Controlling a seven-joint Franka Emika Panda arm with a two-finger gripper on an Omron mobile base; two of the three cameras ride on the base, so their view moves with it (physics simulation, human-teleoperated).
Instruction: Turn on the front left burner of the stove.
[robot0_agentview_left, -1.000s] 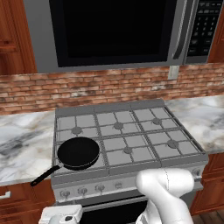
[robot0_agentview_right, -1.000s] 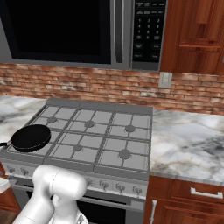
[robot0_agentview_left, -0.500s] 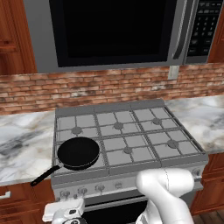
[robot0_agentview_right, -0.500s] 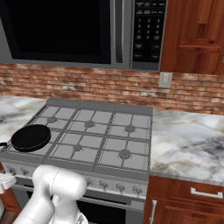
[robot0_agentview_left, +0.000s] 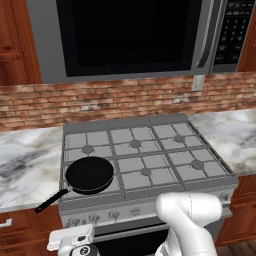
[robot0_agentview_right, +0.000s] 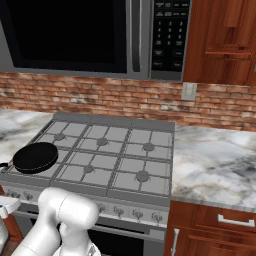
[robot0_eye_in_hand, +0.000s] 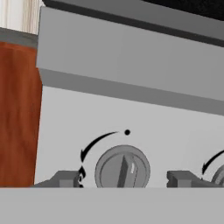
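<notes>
Fingers (robot0_eye_in_hand: 70, 179) now flanking round ridged knob (robot0_eye_in_hand: 122, 169)

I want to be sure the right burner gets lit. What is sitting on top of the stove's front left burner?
A black frying pan sits on the grate over the front left burner of the stove, its long handle pointing off the stove's front left corner. The pan covers the burner cap, so the cap cannot be seen.

A wide grey gas stove (robot0_agentview_left: 150, 165) with six burners under grid grates sits between marble counters; a row of small round knobs lines its front panel; the front left burner (robot0_agentview_left: 90, 175) is covered by a round black frying pan (robot0_agentview_left: 89, 175); the leftmost knob (robot0_eye_in_hand: 122, 169) shows close up, its ridge near upright.
</notes>
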